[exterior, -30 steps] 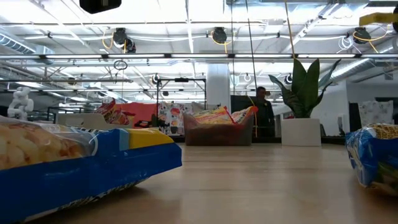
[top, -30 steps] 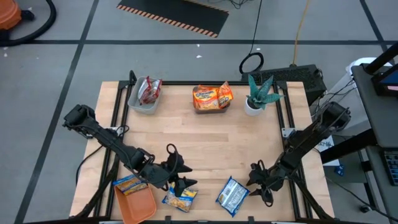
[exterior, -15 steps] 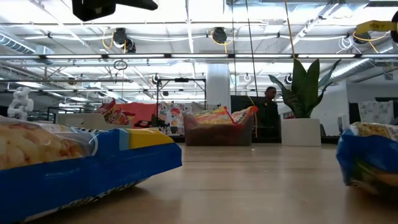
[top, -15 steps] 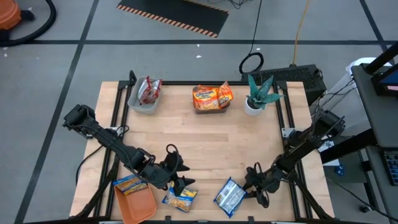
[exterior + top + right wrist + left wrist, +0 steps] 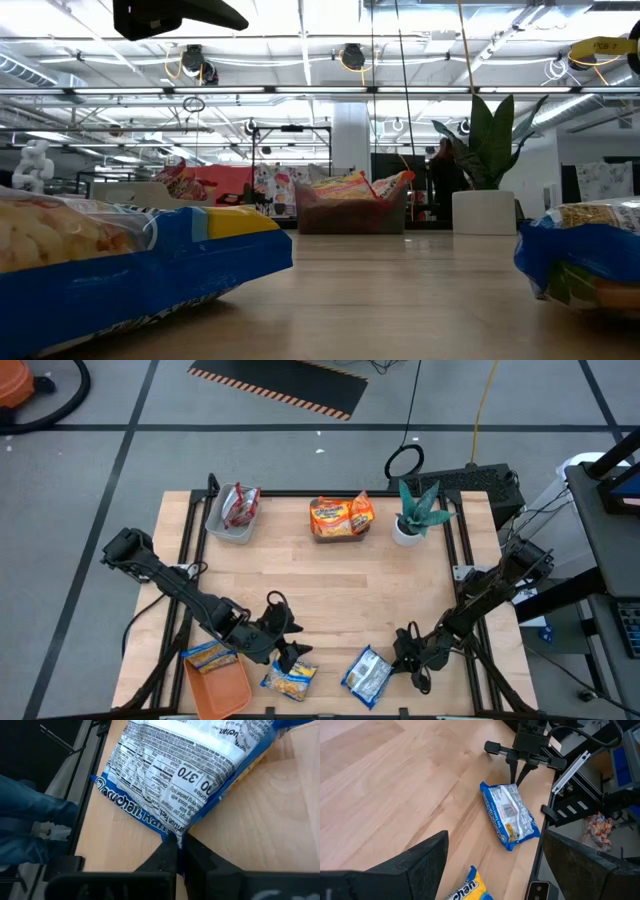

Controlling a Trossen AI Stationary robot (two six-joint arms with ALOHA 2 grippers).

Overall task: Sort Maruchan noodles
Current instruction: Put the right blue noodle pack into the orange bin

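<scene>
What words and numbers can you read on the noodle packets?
"370": on the white back of the blue packet, whose edge the right gripper has pinched with shut jaws.
"Maruchan Ramen", partly hidden: on the blue border of that same packet.
"chan", the end of a word: on the yellow packet under the left gripper.
The fine print and the barcode on the blue packet: too small to read.

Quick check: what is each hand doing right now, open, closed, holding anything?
Left hand: open, holding nothing, above the blue-and-yellow packet.
Right hand: closed on the edge of the white-backed blue packet.
</scene>
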